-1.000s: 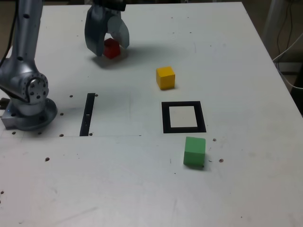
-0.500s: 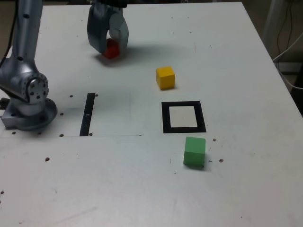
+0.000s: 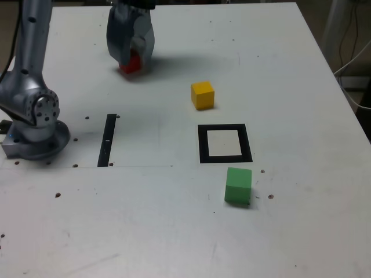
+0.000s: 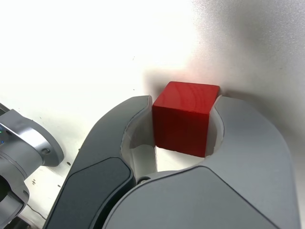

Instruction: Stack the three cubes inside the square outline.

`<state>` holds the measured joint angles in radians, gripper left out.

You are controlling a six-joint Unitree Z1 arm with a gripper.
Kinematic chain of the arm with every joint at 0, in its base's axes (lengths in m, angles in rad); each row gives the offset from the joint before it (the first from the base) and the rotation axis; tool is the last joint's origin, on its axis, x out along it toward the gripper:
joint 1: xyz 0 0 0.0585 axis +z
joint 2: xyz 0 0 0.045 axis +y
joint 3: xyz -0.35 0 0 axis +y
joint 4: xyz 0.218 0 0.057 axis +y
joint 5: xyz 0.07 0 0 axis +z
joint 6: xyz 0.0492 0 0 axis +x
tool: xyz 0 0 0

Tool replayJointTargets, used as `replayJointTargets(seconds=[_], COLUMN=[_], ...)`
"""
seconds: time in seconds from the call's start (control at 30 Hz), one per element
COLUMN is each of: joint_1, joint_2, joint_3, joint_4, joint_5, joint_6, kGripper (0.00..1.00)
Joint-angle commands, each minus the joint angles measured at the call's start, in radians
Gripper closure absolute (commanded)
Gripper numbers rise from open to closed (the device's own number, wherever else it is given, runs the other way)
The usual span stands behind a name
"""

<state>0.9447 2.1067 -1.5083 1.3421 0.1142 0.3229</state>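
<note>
- Pincer (image 3: 130, 59) clamped on the red cube (image 4: 185, 117) at the worktop's (image 3: 174, 231) far side (cube resting on the surface).
- Yellow cube (image 3: 203, 95) and green cube (image 3: 238, 186) flank the square outline (image 3: 224, 143).

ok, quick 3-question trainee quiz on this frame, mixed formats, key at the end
1. True or false: the gripper is shut on the red cube.
2. Which cube lies nearest the square outline in the exterior view? A) yellow cube B) green cube C) red cube
3. Fill in: the white centre of the outline holds ___ cubes.

Key:
1. True; the wrist view shows both jaws against the cube's sides.
2. B; it sits just below the outline's lower right corner.
3. No; none has been placed yet.
</note>
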Motion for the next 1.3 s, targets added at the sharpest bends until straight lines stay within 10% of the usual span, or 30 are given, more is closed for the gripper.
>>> replayJointTargets(seconds=[0.0, 0.5, 1.27], joint_1=[0.0, -0.096, -0.57], joint_2=[0.006, -0.079, -0.219], joint_3=[0.0, -0.036, -0.087], joint_4=[0.002, 0.065, 0.173], joint_5=[0.001, 0.003, -0.068], joint_6=[0.002, 0.02, -0.098], kGripper=[0.66, 0.66, 0.66])
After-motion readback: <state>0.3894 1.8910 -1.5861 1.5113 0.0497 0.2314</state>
